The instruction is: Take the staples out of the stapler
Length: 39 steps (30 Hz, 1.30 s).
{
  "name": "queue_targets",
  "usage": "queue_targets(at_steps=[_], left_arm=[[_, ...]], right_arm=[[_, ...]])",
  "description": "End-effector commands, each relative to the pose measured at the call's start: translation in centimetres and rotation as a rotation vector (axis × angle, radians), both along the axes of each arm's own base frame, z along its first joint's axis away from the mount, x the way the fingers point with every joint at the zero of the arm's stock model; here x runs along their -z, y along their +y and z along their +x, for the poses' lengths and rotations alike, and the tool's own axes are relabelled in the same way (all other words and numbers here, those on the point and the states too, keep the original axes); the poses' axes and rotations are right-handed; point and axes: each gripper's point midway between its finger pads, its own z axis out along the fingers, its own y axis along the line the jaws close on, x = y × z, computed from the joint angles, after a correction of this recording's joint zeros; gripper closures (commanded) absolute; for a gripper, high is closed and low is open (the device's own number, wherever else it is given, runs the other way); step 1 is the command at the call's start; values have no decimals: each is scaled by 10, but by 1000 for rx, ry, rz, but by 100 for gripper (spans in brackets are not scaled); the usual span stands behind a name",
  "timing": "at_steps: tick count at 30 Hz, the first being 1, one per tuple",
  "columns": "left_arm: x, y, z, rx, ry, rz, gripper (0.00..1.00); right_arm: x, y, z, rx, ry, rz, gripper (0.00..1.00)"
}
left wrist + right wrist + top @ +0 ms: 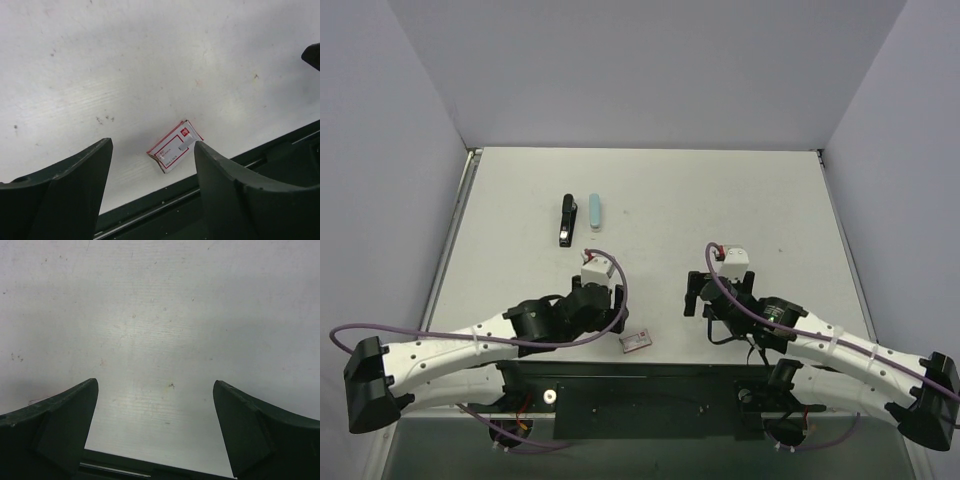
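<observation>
Both grippers stand apart and hold nothing: the left gripper hangs over a small staple box at the near edge, and the right gripper hangs over bare table. The stapler lies well off toward the far left, closed and flat, with a pale blue piece just beside it on the right. The step in hand looks like the drawing back after letting go. The left arm is nearer, so it should draw back to the left and leave the stapler where it lies. The right can draw back to the right, empty.
</observation>
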Motion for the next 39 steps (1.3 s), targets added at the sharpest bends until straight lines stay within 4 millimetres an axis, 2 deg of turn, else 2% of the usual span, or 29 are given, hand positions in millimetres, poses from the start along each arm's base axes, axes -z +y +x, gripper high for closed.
queue_targets(at_steps=[1,2,7,15,18,24,31,39], left_arm=[[-44,22,12,-59,-108,28,19],[-53,25,13,-66,-121,20,17],[-90,47,16,-112,-192,1,15],[-123,81,20,-180,-280,14,14],[-126,84,19,-176,-296,3,14],[-126,90,20,-190,-323,-10,13],[-129,94,18,-188,-329,-23,13],[-122,96,18,-208,-317,-15,13]], right_arm=[[-33,-13,11,4,-64,-91,4],[-36,-14,12,0,-67,-96,1],[-57,-10,14,-39,-79,-117,0],[-84,-13,18,-1,-118,-85,0],[-91,-23,19,40,-144,-98,0],[-88,-36,17,75,-154,-120,0],[-86,-38,19,77,-156,-150,0],[-87,-36,21,62,-152,-174,0]])
